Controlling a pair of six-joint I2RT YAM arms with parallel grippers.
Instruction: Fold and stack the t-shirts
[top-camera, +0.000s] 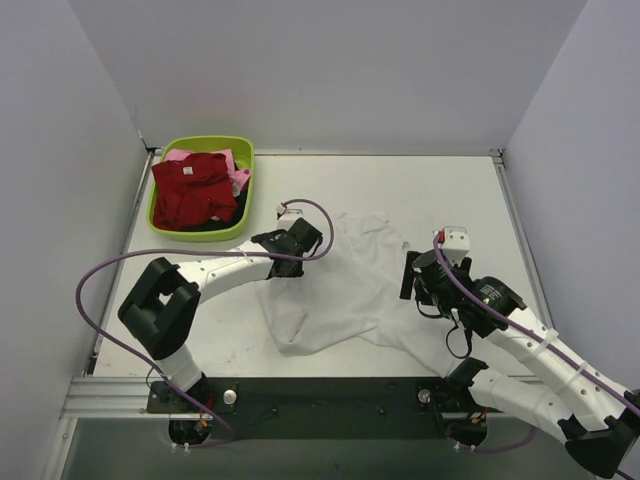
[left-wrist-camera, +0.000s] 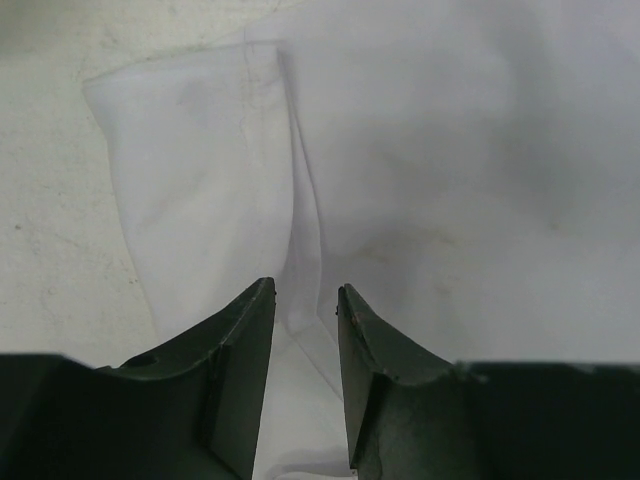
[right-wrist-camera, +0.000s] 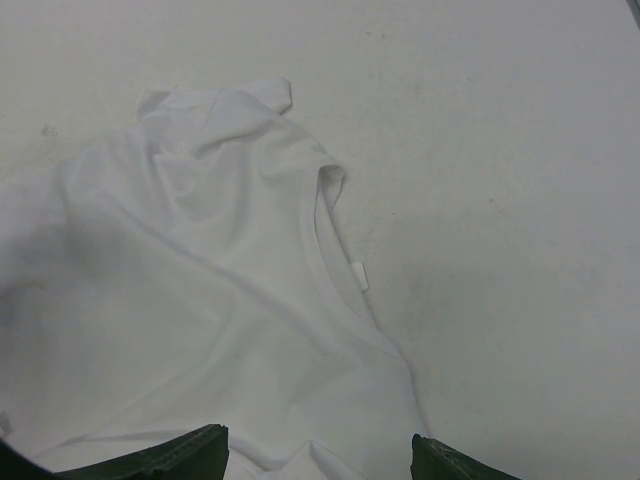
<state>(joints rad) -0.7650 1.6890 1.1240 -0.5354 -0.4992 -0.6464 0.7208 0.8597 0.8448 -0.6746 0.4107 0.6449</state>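
A large white t-shirt (top-camera: 340, 285) lies crumpled on the table between my two arms. My left gripper (top-camera: 316, 240) is low over its left upper edge. In the left wrist view its jaws (left-wrist-camera: 305, 290) stand a narrow gap apart, straddling a raised fold of the white cloth (left-wrist-camera: 440, 180). My right gripper (top-camera: 410, 275) is at the shirt's right side, open wide (right-wrist-camera: 320, 450) over the cloth (right-wrist-camera: 180, 290) just below the collar (right-wrist-camera: 322, 240) and its small neck label (right-wrist-camera: 359, 277). A dark red t-shirt (top-camera: 192, 188) and a pink one (top-camera: 238, 170) lie bunched in the basin.
The lime-green basin (top-camera: 200, 145) stands at the back left of the table. White walls close in on the left, back and right. A purple cable (top-camera: 110, 270) loops off the left arm. Bare table (right-wrist-camera: 500, 150) lies right of the collar.
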